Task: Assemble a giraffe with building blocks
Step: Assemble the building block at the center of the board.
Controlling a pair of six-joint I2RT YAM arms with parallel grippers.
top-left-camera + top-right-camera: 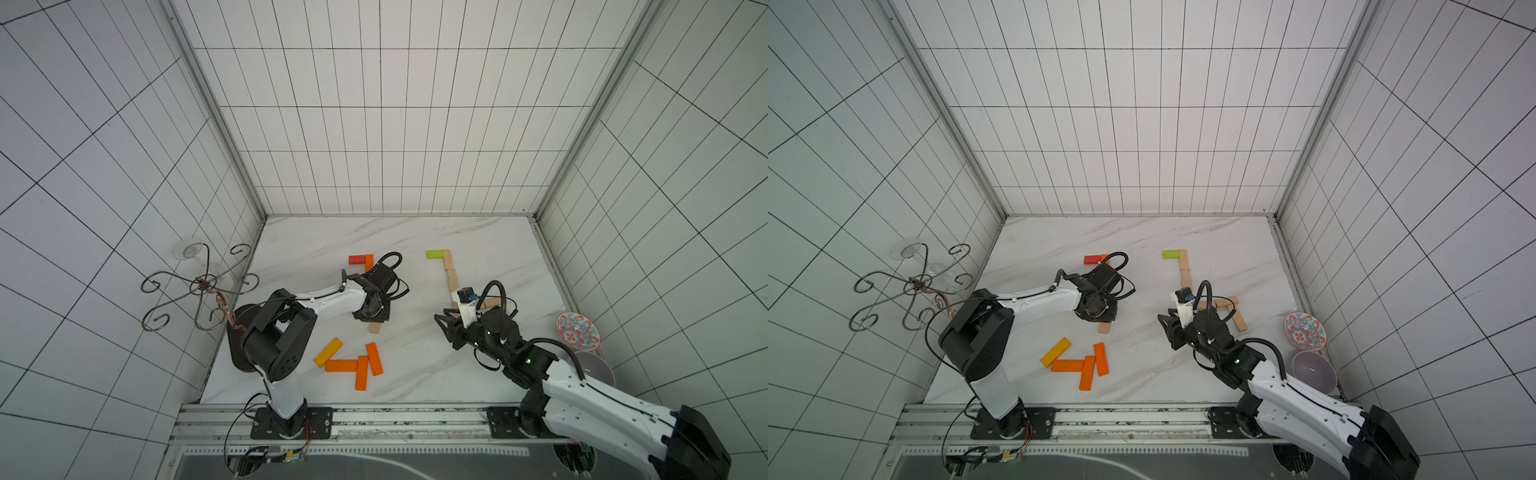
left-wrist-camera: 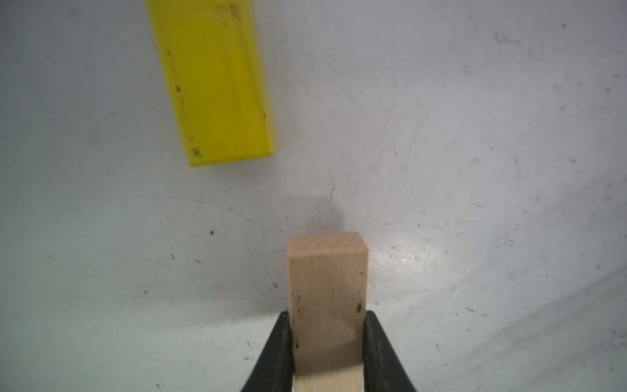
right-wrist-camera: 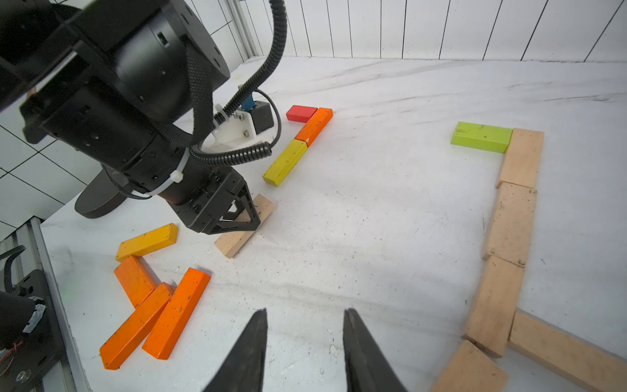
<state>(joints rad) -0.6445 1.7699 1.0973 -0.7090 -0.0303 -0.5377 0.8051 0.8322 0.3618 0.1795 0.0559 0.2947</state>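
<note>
Marble worktop carries two flat builds, laid out as outlines rather than stacked, so nothing has to balance.

Biggest movers: the right arm hangs over the near end of the right-hand build. The right jaws are apart with nothing between them, parked clear of the other arm, I'd say. The left arm reaches to mid-worktop, wrist pointing down.

On the right lies the wooden giraffe. Its plain-wood neck runs near-far, with the green block as a head turned left at the far end. The body and leg pieces at the near end are partly hidden under the right arm in both top views.

Further left is a coloured neck: red block as head, orange block, then yellow block, end to end. The orange pile sits near-left, presumably stock.

Piece in hand is the plain wood block. The left jaws are clamped across its narrow width nearer its far end, which leaves both ends free to butt against a neighbour. It looks flat on the worktop, not lifted.

Its long axis runs roughly near-far. The far end aims toward the yellow block's near end, offset a little right and apart from it. Can't tell whether it goes there or to the wooden giraffe; the material matches the latter.
</note>
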